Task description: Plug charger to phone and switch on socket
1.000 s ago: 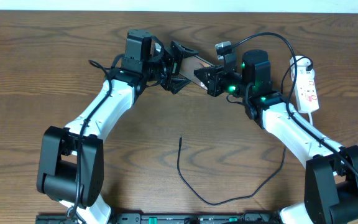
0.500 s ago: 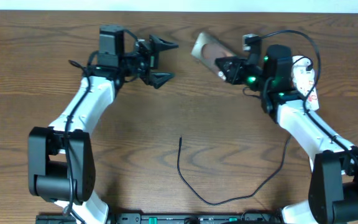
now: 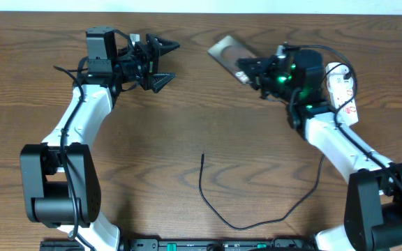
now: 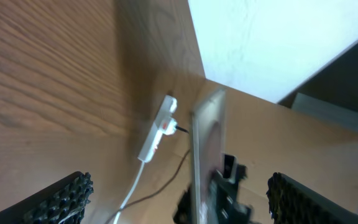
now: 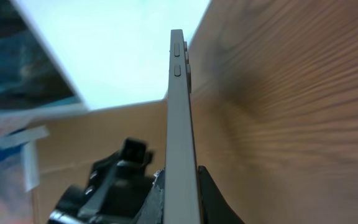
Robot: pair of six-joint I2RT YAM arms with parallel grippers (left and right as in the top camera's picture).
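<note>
The table [image 3: 187, 125] was brown wood, plainly grained, with a dull sheen; the phone [image 5: 180, 124] showed a smooth, satin metal edge; the socket [image 3: 343, 94] was white plastic; the charger [image 3: 201, 173] looked matt black; the left gripper [image 3: 167, 63] bore rough, knobbed black pads [image 4: 61, 202].

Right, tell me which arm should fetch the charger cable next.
Left. The left fingers are open and empty; the right fingers clamp the flat bronze phone. The thin black cable lies free mid-table.

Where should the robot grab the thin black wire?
Pinch the thin black cable just behind its small tip, coming straight down from above. It lies flat on the brown wooden table, and that end is straight with bare wood either side.
</note>
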